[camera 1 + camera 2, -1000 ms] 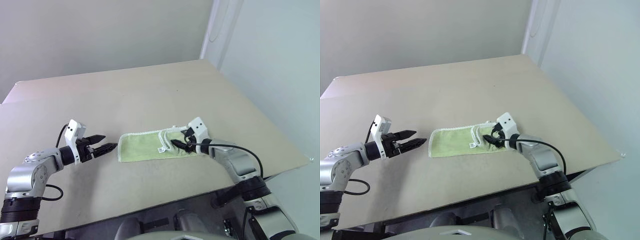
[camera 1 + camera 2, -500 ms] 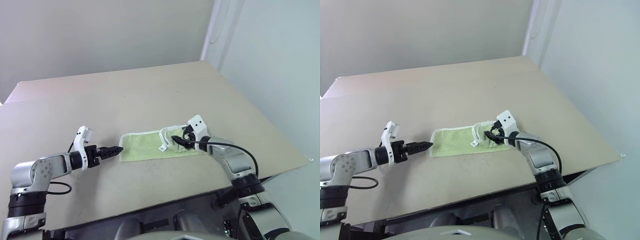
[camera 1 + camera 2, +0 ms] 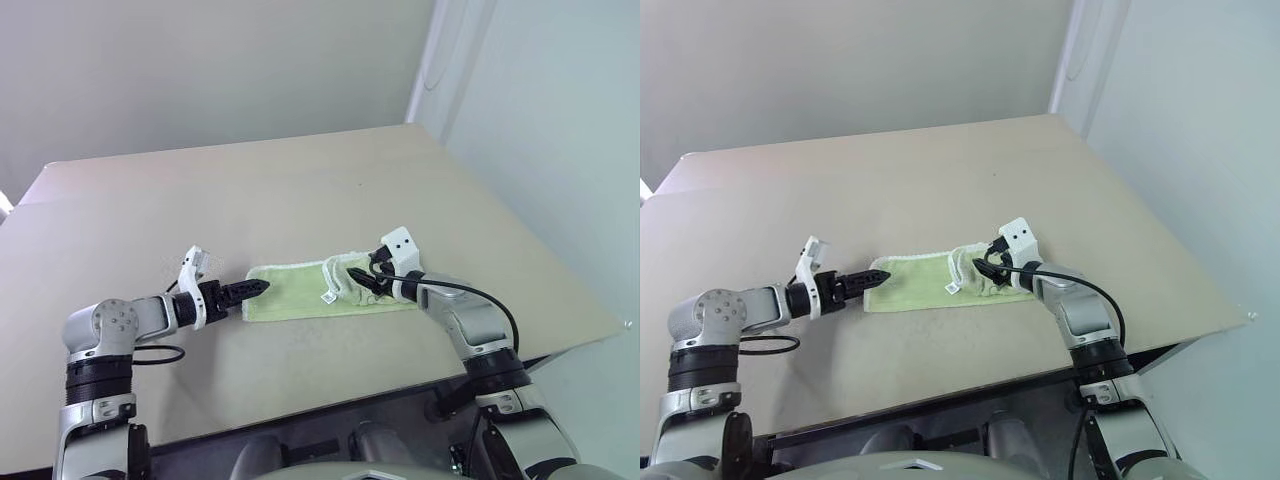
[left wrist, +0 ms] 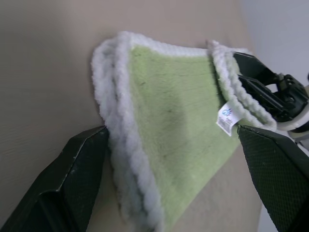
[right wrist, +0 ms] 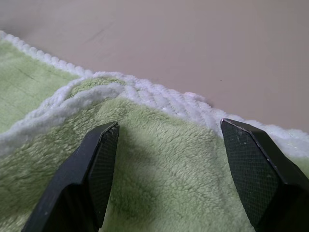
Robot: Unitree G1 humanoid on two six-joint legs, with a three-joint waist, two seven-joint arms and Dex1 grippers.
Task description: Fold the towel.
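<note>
The light green towel lies on the table as a narrow folded strip with white edging, and its right end is bunched into a raised fold. A small white tag hangs from that fold. My left gripper points at the strip's left end. In the left wrist view its fingers stand wide apart on either side of that layered end, so it is open. My right gripper rests over the bunched right end, open. Its fingers straddle the green pile without pinching it.
The beige table stretches far behind the towel. Its right corner and front edge lie close to my right arm. A black cable loops along the right forearm. A wall stands behind the table.
My left arm swung right across the table and rolled its wrist, bringing its open fingers up to the towel's left end. The right gripper stayed at the bunched end.
</note>
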